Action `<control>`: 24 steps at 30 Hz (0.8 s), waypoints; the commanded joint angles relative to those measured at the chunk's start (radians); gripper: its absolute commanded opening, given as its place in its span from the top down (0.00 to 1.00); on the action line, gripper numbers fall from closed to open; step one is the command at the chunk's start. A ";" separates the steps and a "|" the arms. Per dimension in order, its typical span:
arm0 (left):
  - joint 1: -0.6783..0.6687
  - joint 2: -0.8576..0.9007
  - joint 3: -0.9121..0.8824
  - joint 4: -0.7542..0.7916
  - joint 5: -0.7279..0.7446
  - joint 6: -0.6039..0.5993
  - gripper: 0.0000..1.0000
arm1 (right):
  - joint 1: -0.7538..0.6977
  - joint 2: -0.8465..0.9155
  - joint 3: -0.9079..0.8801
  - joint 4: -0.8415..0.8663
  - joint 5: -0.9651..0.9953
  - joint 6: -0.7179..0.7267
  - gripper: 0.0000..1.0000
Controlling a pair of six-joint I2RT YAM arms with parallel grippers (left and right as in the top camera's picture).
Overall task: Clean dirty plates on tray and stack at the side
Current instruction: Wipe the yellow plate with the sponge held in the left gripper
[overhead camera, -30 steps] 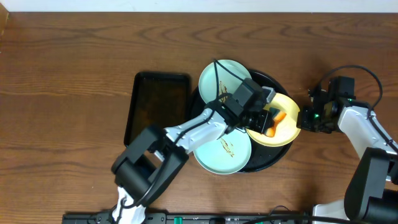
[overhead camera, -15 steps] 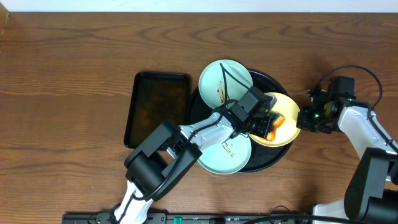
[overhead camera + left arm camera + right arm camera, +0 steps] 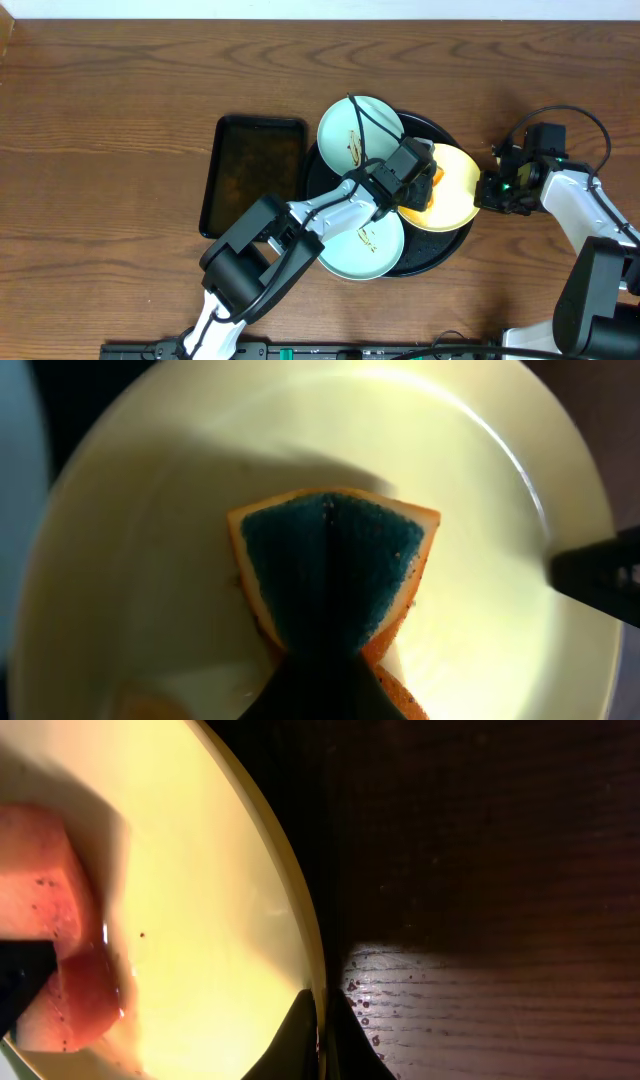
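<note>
Centre-left of the overhead view, the rectangular tray [image 3: 255, 175] sits idle. Right of it, the upper mint plate [image 3: 360, 130] and lower mint plate [image 3: 362, 245] rest on the round tray [image 3: 425, 255], both w/ brown smears, so not yet done. Mid-frame, the left pincer [image 3: 425, 185] is clamped on the sponge [image 3: 335, 575] over the yellow plate [image 3: 455, 195]. At frame right, the right pincer [image 3: 322, 1025] is closed on that plate's rim.

We judge this as scrubbing plate one of three. Next we need wiping strokes w/ the right arm bracing, then a lift to the bare counter [image 3: 480, 1010].

Only the left wrist view shows the sponge folded, scrub face up. The right wrist view shows the rim pinch. The overhead shows the mint plates.
</note>
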 commanded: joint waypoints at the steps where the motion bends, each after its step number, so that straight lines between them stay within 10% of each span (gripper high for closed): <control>1: 0.017 -0.011 0.002 -0.050 -0.180 0.002 0.93 | 0.004 0.013 -0.003 -0.016 0.053 -0.005 0.99; 24: -0.055 -0.047 0.014 0.061 -0.042 0.036 0.93 | 0.004 0.013 -0.003 -0.024 0.105 0.040 0.99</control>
